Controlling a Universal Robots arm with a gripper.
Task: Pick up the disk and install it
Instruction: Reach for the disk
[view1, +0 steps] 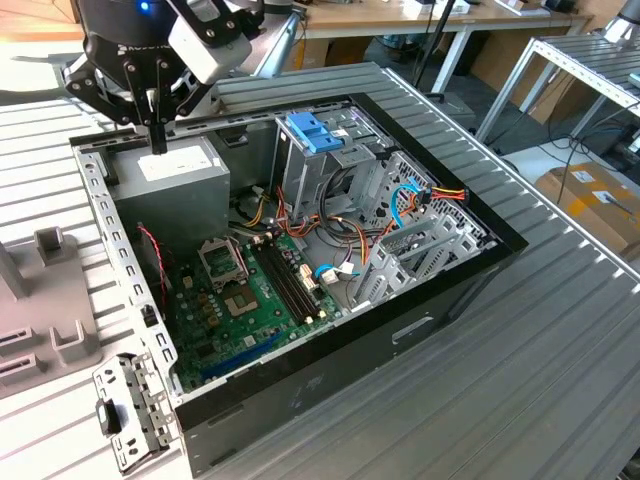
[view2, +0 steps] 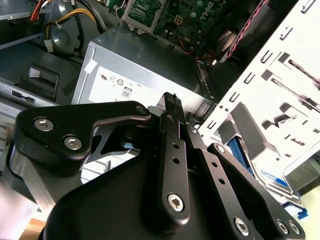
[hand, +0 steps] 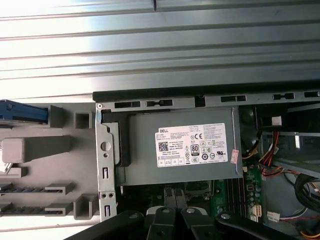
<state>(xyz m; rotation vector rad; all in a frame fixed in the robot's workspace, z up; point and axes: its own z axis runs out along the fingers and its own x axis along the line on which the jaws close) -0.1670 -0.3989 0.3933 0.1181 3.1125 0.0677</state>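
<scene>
In the grey holder (view1: 50, 255) on the exterior view's left, beside the open computer case (view1: 330, 395), the disk (hand: 22, 112) lies ungrasped, so the work looks to be at the reach stage. Further right, the gripper (view1: 158, 140) points straight down over the power supply (view1: 175, 170), its fingers (view2: 172, 130) closed on nothing. A grasp would need them parted and brought across to the disk.

Lying flat in a grey holder (hand: 50, 150) just outside the computer case (hand: 106, 150), the disk (hand: 22, 112) presenting one bright blue rail edge in the first wrist view. In the second wrist view, showing the disk (view2: 274, 181) partly hidden, displaying pale labelled top and blue end tab.
</scene>
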